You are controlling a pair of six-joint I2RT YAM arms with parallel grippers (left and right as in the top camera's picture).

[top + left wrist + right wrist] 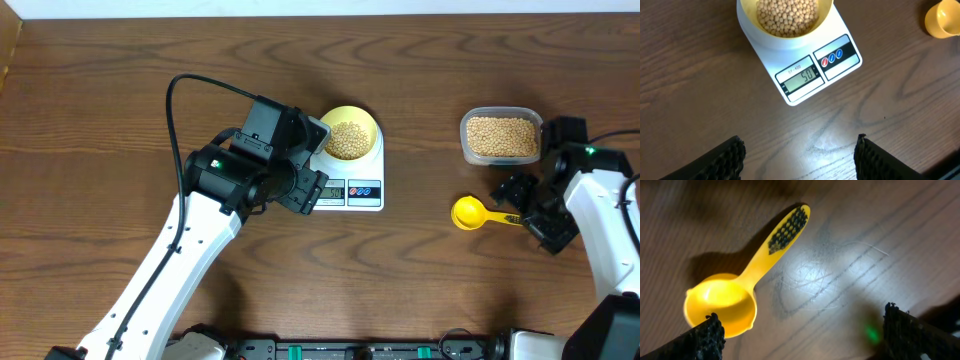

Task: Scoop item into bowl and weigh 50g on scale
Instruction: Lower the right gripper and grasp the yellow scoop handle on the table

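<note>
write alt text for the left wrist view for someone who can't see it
A white kitchen scale on a wooden table carries a pale-yellow bowl of small tan beans, and its display appears to read 50. The left pincer stands open and empty at the bottom edge; part of a yellow scoop shows top right.

Robot lab, wood-grain table (90,120), 2 arms (190,240)

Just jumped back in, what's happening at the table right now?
The bowl of beans sits on the scale, whose display seems to read 50. Neither hand holds anything: the left hand hovers open in front of the scale, and the right hand is open over the empty yellow scoop lying on the table near the tub.
</note>
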